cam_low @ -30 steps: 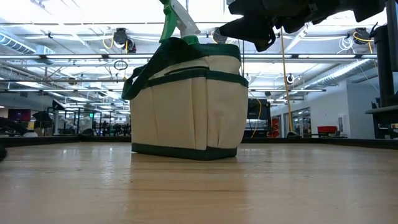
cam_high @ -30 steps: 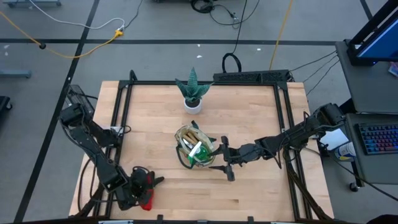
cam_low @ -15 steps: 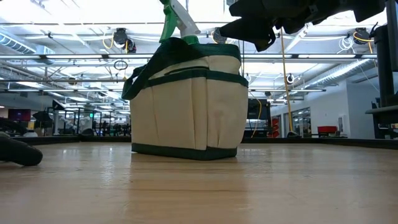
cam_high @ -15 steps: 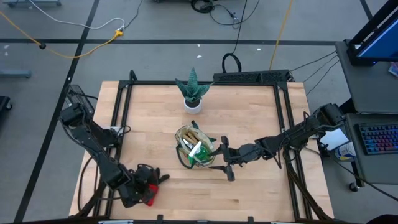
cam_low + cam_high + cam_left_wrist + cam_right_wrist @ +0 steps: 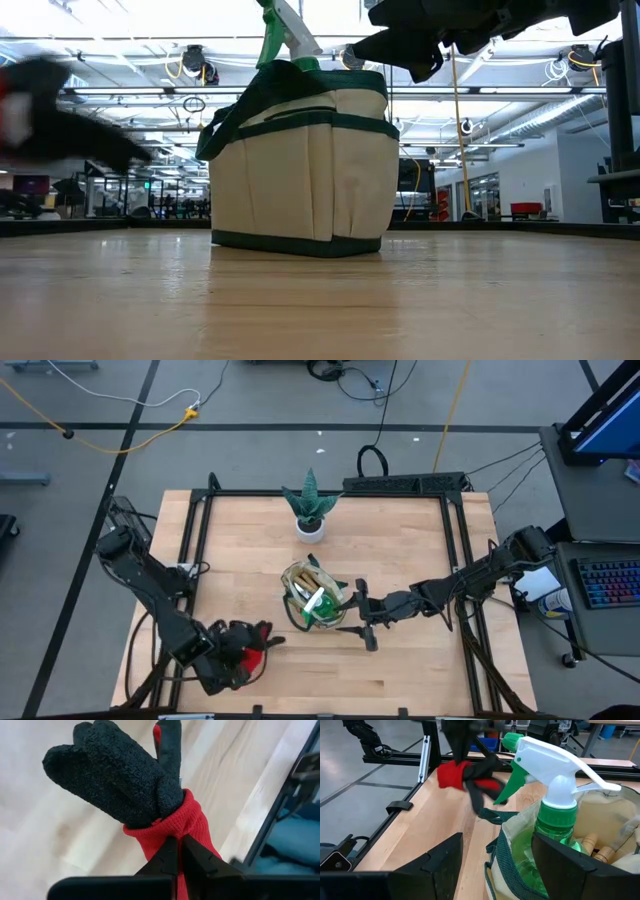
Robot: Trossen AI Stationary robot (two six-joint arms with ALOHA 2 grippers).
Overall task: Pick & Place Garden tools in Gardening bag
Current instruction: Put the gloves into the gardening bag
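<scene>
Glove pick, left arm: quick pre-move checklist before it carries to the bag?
1. Left gripper shut on glove at the red cuff: ok.
2. Glove clear of the table: ok; in the low view it shows blurred, up in the air.
3. Whether the grip will hold in transit: cannot tell; only the cuff is pinched, the rest hangs free.
4. Bag upright: ok.
5. Room in the bag: cannot tell; spray bottle and wooden handles already fill much of it.
6. Right gripper open, close beside the bag's rim: not ok, may crowd the drop.
</scene>
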